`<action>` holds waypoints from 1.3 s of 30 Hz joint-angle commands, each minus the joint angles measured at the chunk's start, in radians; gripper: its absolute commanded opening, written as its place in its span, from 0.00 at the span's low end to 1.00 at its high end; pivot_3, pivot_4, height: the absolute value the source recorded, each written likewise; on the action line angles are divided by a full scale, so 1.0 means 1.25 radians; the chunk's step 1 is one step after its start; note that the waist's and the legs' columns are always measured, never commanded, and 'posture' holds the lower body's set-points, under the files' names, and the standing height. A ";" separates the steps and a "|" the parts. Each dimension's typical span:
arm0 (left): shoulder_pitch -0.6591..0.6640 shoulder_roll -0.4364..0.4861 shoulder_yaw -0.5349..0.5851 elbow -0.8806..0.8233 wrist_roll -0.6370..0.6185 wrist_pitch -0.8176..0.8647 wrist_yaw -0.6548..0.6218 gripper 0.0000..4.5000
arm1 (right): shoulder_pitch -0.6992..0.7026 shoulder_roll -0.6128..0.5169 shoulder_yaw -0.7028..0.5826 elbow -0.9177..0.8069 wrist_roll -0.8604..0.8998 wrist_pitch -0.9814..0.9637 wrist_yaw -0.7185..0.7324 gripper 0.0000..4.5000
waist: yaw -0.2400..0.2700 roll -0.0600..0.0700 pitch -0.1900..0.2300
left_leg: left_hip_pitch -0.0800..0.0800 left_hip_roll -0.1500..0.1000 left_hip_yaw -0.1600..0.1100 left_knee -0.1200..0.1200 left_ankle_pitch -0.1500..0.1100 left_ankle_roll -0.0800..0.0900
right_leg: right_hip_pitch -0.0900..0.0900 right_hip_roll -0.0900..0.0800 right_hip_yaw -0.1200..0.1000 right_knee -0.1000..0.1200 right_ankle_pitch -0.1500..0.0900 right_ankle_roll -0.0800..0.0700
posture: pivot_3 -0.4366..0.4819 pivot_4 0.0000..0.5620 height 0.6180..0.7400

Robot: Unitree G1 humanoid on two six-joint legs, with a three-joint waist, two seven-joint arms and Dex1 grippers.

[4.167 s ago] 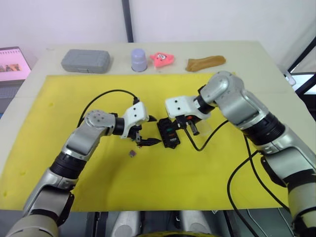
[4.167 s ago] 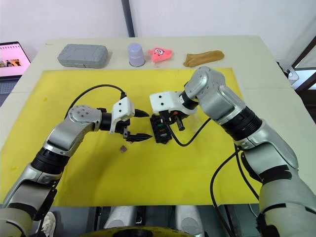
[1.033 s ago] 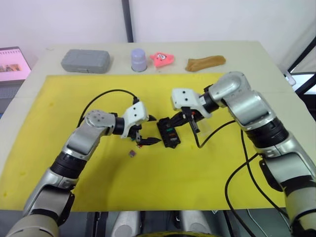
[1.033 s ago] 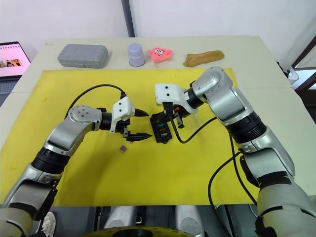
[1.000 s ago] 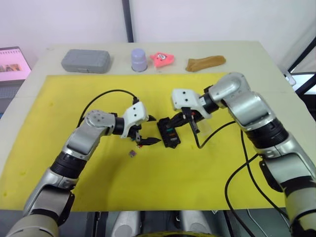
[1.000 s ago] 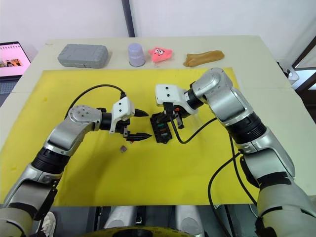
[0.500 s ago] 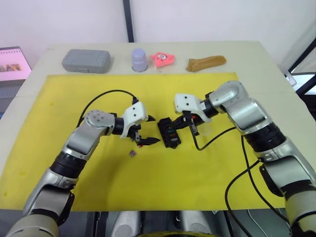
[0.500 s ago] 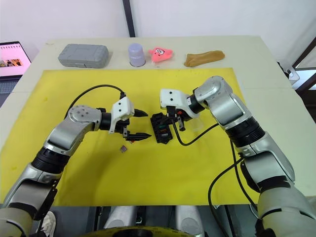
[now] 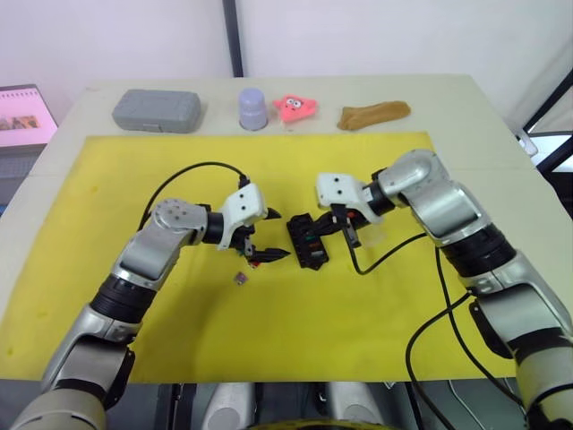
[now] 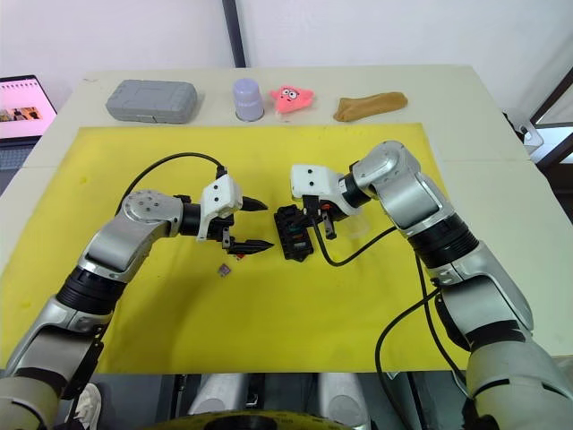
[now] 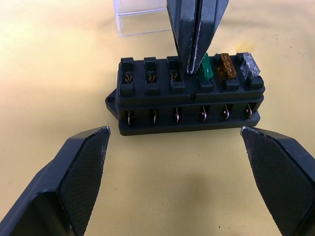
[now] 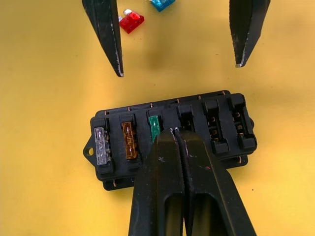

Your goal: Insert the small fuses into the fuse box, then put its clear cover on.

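The left gripper (image 9: 269, 235) hangs with fingers spread wide and empty, the fuse box (image 9: 307, 242) just beyond its tips. The right gripper (image 11: 195, 37) is pinched closed with nothing between its fingers, tips touching the box beside the seated green fuse (image 12: 154, 128). The loose red fuse (image 12: 131, 21) looks light, stiff and slippery; pinch its flat sides. The left wrist view shows the clear cover (image 11: 140, 16) behind the box.

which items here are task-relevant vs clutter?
Job:
fuse box
seated fuses
red fuse
blue fuse
clear cover

Lying about:
grey case
lavender cup
pink toy
brown object
laptop
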 commanded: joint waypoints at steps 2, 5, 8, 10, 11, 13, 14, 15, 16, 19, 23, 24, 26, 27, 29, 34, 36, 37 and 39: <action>-0.014 0.002 0.019 -0.021 -0.003 -0.011 -0.002 1.00 | -0.029 -0.006 -0.041 -0.034 0.027 0.021 0.003 0.01 | 0.000 0.000 0.000 | 0.000 0.000 0.000 0.000 0.000 0.000 | 0.000 0.000 0.000 0.000 0.000 0.000 | 0.48 0.27 1.00; -0.013 0.001 0.019 -0.022 -0.003 -0.011 -0.002 1.00 | -0.025 -0.016 -0.053 -0.057 0.043 0.038 0.009 0.01 | 0.000 0.000 0.000 | 0.000 0.000 0.000 0.000 0.000 0.000 | 0.000 0.000 0.000 0.000 0.000 0.000 | 0.48 0.27 1.00; -0.012 0.002 0.018 -0.022 -0.003 -0.011 -0.003 1.00 | -0.018 -0.024 -0.060 -0.078 0.055 0.052 0.012 0.01 | 0.000 0.000 0.000 | 0.000 0.000 0.000 0.000 0.000 0.000 | 0.000 0.000 0.000 0.000 0.000 0.000 | 0.48 0.27 1.00; -0.012 0.002 0.019 -0.022 -0.004 -0.012 -0.003 1.00 | -0.014 -0.027 -0.061 -0.089 0.064 0.062 0.013 0.01 | 0.000 0.000 0.000 | 0.000 0.000 0.000 0.000 0.000 0.000 | 0.000 0.000 0.000 0.000 0.000 0.000 | 0.48 0.27 1.00; -0.011 0.002 0.019 -0.021 -0.004 -0.012 -0.004 1.00 | -0.012 -0.029 -0.060 -0.095 0.068 0.065 0.013 0.01 | 0.000 0.000 0.000 | 0.000 0.000 0.000 0.000 0.000 0.000 | 0.000 0.000 0.000 0.000 0.000 0.000 | 0.48 0.27 1.00; -0.011 0.002 0.019 -0.021 -0.004 -0.012 -0.004 1.00 | -0.010 -0.032 -0.058 -0.103 0.073 0.071 0.011 0.01 | 0.000 0.000 0.000 | 0.000 0.000 0.000 0.000 0.000 0.000 | 0.000 0.000 0.000 0.000 0.000 0.000 | 0.48 0.27 1.00; -0.011 0.003 0.019 -0.022 -0.004 -0.012 -0.004 1.00 | -0.008 -0.033 -0.057 -0.107 0.075 0.073 0.010 0.01 | 0.001 0.000 0.000 | 0.000 0.000 0.000 0.000 0.000 0.000 | 0.000 0.000 0.000 0.000 0.000 0.000 | 0.48 0.27 1.00; -0.011 0.003 0.019 -0.022 -0.004 -0.012 -0.005 1.00 | -0.005 -0.034 -0.055 -0.110 0.075 0.073 0.008 0.01 | 0.001 0.000 0.000 | 0.000 0.000 0.000 0.000 0.000 0.000 | 0.000 0.000 0.000 0.000 0.000 0.000 | 0.48 0.27 1.00; -0.011 0.003 0.019 -0.022 -0.004 -0.012 -0.004 1.00 | -0.001 -0.035 -0.051 -0.111 0.072 0.070 0.006 0.01 | 0.001 0.000 0.000 | 0.000 0.000 0.000 0.000 0.000 0.000 | 0.000 0.000 0.000 0.000 0.000 0.000 | 0.48 0.27 1.00; -0.010 0.003 0.019 -0.024 -0.004 -0.011 -0.005 1.00 | 0.011 -0.035 -0.042 -0.105 0.061 0.058 -0.003 0.01 | 0.001 0.000 0.000 | 0.000 0.000 0.000 0.000 0.000 0.000 | 0.000 0.000 0.000 0.000 0.000 0.000 | 0.48 0.27 1.00; -0.010 0.004 0.018 -0.026 -0.004 -0.009 -0.004 1.00 | 0.019 -0.037 -0.032 -0.091 0.050 0.044 -0.009 0.01 | 0.000 0.000 0.000 | 0.000 0.000 0.000 0.000 0.000 0.000 | 0.000 0.000 0.000 0.000 0.000 0.000 | 0.48 0.27 1.00; -0.010 0.004 0.018 -0.026 -0.004 -0.009 -0.004 1.00 | 0.020 -0.037 -0.030 -0.089 0.048 0.041 -0.010 0.01 | 0.000 0.000 0.000 | 0.000 0.000 0.000 0.000 0.000 0.000 | 0.000 0.000 0.000 0.000 0.000 0.000 | 0.48 0.27 1.00; -0.009 0.005 0.019 -0.028 -0.004 -0.007 -0.004 1.00 | 0.022 -0.037 -0.027 -0.084 0.045 0.036 -0.012 0.01 | 0.000 0.000 0.000 | 0.000 0.000 0.000 0.000 0.000 0.000 | 0.000 0.000 0.000 0.000 0.000 0.000 | 0.48 0.27 1.00; -0.008 0.006 0.019 -0.029 -0.004 -0.007 -0.004 1.00 | 0.022 -0.035 -0.026 -0.079 0.042 0.033 -0.014 0.01 | 0.001 0.000 0.000 | 0.000 0.000 0.000 0.000 0.000 0.000 | 0.000 0.000 0.000 0.000 0.000 0.000 | 0.48 0.27 1.00; -0.008 0.006 0.019 -0.030 -0.004 -0.006 -0.004 1.00 | 0.023 -0.033 -0.022 -0.070 0.037 0.027 -0.016 0.01 | 0.000 0.000 0.000 | 0.000 0.000 0.000 0.000 0.000 0.000 | 0.000 0.000 0.000 0.000 0.000 0.000 | 0.48 0.27 1.00; -0.006 0.008 0.019 -0.031 -0.003 -0.007 -0.004 1.00 | 0.039 -0.036 0.001 -0.041 0.005 -0.006 -0.019 0.01 | 0.000 0.000 0.000 | 0.000 0.000 0.000 0.000 0.000 0.000 | 0.000 0.000 0.000 0.000 0.000 0.000 | 0.48 0.27 1.00; -0.006 0.009 0.018 -0.032 -0.002 -0.007 -0.004 1.00 | 0.046 -0.038 0.008 -0.031 -0.006 -0.019 -0.019 0.01 | 0.000 0.000 0.000 | 0.000 0.000 0.000 0.000 0.000 0.000 | 0.000 0.000 0.000 0.000 0.000 0.000 | 0.48 0.27 1.00; -0.006 0.009 0.018 -0.032 -0.002 -0.007 -0.004 1.00 | 0.047 -0.038 0.010 -0.028 -0.008 -0.022 -0.019 0.01 | 0.000 0.000 0.000 | 0.000 0.000 0.000 0.000 0.000 0.000 | 0.000 0.000 0.000 0.000 0.000 0.000 | 0.48 0.27 1.00; -0.005 0.010 0.018 -0.032 -0.002 -0.007 -0.004 1.00 | 0.049 -0.038 0.013 -0.021 -0.014 -0.031 -0.020 0.01 | 0.000 0.000 0.000 | 0.001 0.000 0.000 0.000 0.000 0.000 | 0.001 0.000 0.000 0.000 0.000 0.000 | 0.48 0.27 1.00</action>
